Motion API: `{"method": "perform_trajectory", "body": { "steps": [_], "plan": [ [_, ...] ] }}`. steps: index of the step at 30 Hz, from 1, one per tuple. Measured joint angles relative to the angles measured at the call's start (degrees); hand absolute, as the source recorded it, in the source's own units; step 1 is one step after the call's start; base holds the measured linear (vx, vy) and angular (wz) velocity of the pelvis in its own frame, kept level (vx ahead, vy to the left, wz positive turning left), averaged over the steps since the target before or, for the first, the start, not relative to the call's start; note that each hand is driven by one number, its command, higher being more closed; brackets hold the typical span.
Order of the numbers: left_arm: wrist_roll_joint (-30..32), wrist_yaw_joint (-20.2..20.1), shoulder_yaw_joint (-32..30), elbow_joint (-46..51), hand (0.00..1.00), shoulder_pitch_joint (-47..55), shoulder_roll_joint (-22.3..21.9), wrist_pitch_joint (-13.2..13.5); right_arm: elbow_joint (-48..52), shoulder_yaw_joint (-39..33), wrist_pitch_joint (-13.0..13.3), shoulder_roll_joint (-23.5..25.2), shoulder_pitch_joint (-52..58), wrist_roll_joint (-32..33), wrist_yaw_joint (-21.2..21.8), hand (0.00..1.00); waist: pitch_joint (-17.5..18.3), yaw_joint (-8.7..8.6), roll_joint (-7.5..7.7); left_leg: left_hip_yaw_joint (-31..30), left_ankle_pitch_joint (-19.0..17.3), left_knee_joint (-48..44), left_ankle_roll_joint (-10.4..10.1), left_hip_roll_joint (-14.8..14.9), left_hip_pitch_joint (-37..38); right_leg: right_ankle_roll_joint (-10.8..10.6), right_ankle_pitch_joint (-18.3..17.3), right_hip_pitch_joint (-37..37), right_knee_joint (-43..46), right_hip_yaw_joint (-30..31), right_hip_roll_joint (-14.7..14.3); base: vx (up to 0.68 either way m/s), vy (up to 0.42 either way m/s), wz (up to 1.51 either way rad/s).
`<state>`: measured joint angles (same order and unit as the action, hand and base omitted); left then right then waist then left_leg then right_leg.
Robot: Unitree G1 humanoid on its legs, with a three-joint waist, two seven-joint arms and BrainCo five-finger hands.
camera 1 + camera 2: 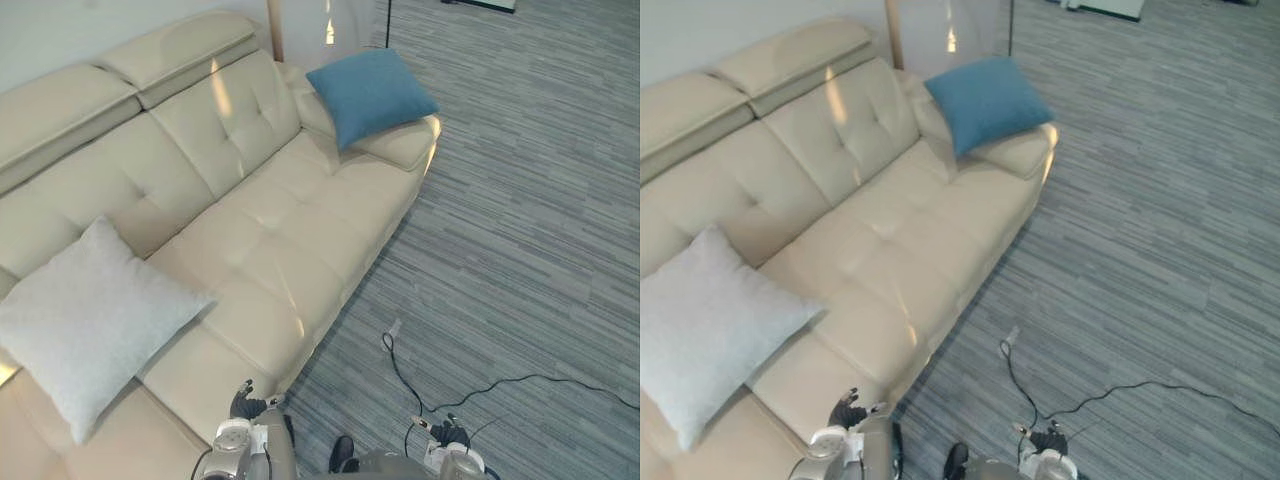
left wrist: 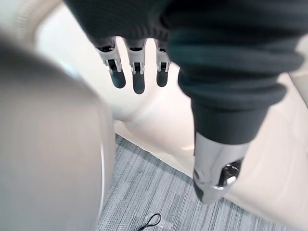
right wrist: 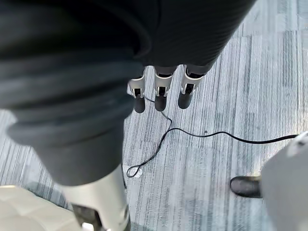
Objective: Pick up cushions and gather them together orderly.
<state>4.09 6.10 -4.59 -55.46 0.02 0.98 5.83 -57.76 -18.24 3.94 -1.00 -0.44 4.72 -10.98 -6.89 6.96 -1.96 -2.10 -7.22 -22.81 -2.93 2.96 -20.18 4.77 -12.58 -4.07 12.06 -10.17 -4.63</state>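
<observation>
Cushions: we see grey cushion (image 1: 85, 325), blue cushion (image 1: 370, 95) at opposite sofa (image 1: 270, 230) ends, bare seat between; left robot hand (image 1: 246, 403), right robot hand (image 1: 450, 434) spread.

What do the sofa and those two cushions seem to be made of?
Sofa: probably cream leather or a leather-like vinyl; smooth, tufted, with shiny light reflections. Blue cushion: matte woven-looking fabric, no sheen. Pale grey cushion: soft, faintly textured cloth, also matte.
</observation>
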Motion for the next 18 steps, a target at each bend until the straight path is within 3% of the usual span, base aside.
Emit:
{"method": "perform_trajectory", "body": {
  "steps": [1, 2, 3, 4, 5, 6, 8, 11, 12, 14, 15, 16, 18],
  "plan": [
    [-0.19, -0.05, -0.01, -0.39, 0.0, 0.13, 0.03, -0.16, 0.55, -0.32, 0.0, 0.31, 0.01, -0.11, -0.06, 0.0, 0.33, 0.04, 0.24, 1.05, -0.14, -0.35, 0.54, -0.34, 0.89, -1.3, -1.06, -0.23, 1.31, 1.24, 0.8, 0.49, 0.168, -0.99],
    [-0.37, -0.04, -0.02, -0.34, 0.0, 0.62, 0.06, -0.2, 0.81, -1.15, 0.03, 0.46, 0.24, -0.12, 0.0, 0.0, 0.5, 0.1, 0.53, 4.33, -1.88, -0.32, 1.33, -0.22, 2.54, -5.16, -3.32, -1.36, 6.17, 2.51, 2.5, 0.41, 0.147, -0.99],
    [-0.39, 0.03, -0.01, -0.35, 0.0, 0.64, 0.0, -0.19, 0.77, -1.57, -0.04, 0.42, 0.56, -0.11, 0.06, 0.0, 0.59, 0.16, 1.07, 7.51, -4.04, -0.42, 2.44, -0.85, 5.42, -7.51, -4.7, -3.36, 13.85, 2.66, 4.74, 0.41, 0.163, -0.95],
    [-0.41, 0.05, 0.05, -0.37, 0.0, 0.67, -0.01, -0.22, 0.79, -1.72, -0.04, 0.44, 0.6, -0.1, 0.1, 0.0, 0.6, 0.03, 1.06, 8.63, -4.86, -0.47, 2.9, -1.05, 6.71, -7.93, -4.84, -4.8, 18.38, 2.33, 5.84, 0.35, 0.169, -0.89],
    [-0.52, 0.13, 0.08, -0.51, 0.0, 0.78, -0.06, -0.3, 0.79, -1.79, -0.05, 0.47, 0.7, -0.09, 0.14, 0.0, 0.6, -0.36, 1.04, 9.9, -6.34, -0.71, 3.63, -1.37, 8.87, -10.24, -3.9, -8.17, 28.25, 1.09, 8.12, 0.31, 0.143, -0.57],
    [-0.88, 0.29, 0.74, -0.76, 0.0, 0.46, 0.11, -0.31, 0.75, -1.79, -0.19, 0.55, 0.59, -0.08, 0.39, 0.0, 0.6, -0.98, 0.98, 11.19, -7.76, -1.24, 4.7, -1.4, 11.35, -10.89, -3.94, -11.57, 37.02, -1.33, 11.37, 0.3, 0.118, -0.43],
    [-0.95, 0.47, 1.28, -0.82, 0.0, 0.14, 0.17, -0.31, 0.75, -1.8, -0.45, 0.53, 1.29, -0.08, 0.48, 0.0, 0.77, -1.58, 0.75, 12.04, -9.32, -0.94, 4.63, -0.45, 13.71, -9.25, -4.73, -13.06, 39.63, -4.92, 14.28, 0.31, 0.066, -0.31],
    [-1.83, 1.32, 1.08, -1.24, 0.0, -0.04, 0.66, -0.34, 0.48, -1.84, -0.48, 0.59, 0.46, -0.08, 0.9, 0.0, 0.37, -2.12, 0.51, 13.39, -9.7, 4.79, 4.04, 1.73, 20.13, -8.44, -5.29, -14.69, 31.92, -8.63, 16.31, 0.32, -0.039, -0.4],
    [-2.0, 1.39, 1.24, -1.28, 0.0, -0.11, 0.96, -0.32, 0.36, -1.84, -0.48, 0.57, 0.2, -0.07, 0.94, 0.0, 0.57, -2.75, 0.84, 13.56, -9.48, 6.27, 3.67, 2.46, 21.19, -8.52, -4.1, -15.39, 26.03, -8.79, 15.86, 0.37, -0.159, -0.11],
    [-1.97, 1.37, 1.73, -1.96, 0.0, -0.21, 2.29, -0.28, -0.6, -1.86, -0.47, 0.39, -0.23, -0.07, 0.89, 0.0, 0.88, -4.3, 2.33, 13.52, -9.12, 8.58, 2.03, 2.65, 22.48, -8.39, 1.5, -16.82, 14.92, -7.91, 15.5, 0.32, -0.208, 0.02],
    [-1.95, 1.36, 1.99, -2.74, 0.0, -0.21, 2.87, -0.29, -1.56, -1.86, -0.45, 0.04, 0.02, -0.08, 0.86, 0.0, 1.02, -4.43, 3.39, 12.89, -9.89, 8.7, 0.31, 2.35, 23.37, -6.56, 6.64, -16.85, 10.81, -7.53, 15.48, 0.38, -0.263, -0.04],
    [-1.94, 1.41, 2.0, -3.88, 0.0, -0.37, 2.25, -0.36, -3.45, -1.96, -0.57, -1.41, 0.21, -0.11, 0.88, 0.0, 0.93, -4.66, 1.85, 11.19, -10.4, 8.11, -0.77, 3.87, 24.14, -4.43, 5.26, -15.86, 12.01, -8.06, 13.86, 0.47, -0.32, -0.11],
    [-1.85, 1.35, 1.6, -4.13, 0.0, -0.08, 1.47, -0.32, -4.51, -3.67, -0.56, -1.97, 0.05, -0.11, 0.86, 0.0, 0.91, -4.71, 0.01, 7.35, -9.76, -2.61, -1.89, 5.76, 19.49, -3.71, 2.87, -14.95, 11.99, -8.69, 12.17, 0.43, -0.296, -0.11]
  ]
}}
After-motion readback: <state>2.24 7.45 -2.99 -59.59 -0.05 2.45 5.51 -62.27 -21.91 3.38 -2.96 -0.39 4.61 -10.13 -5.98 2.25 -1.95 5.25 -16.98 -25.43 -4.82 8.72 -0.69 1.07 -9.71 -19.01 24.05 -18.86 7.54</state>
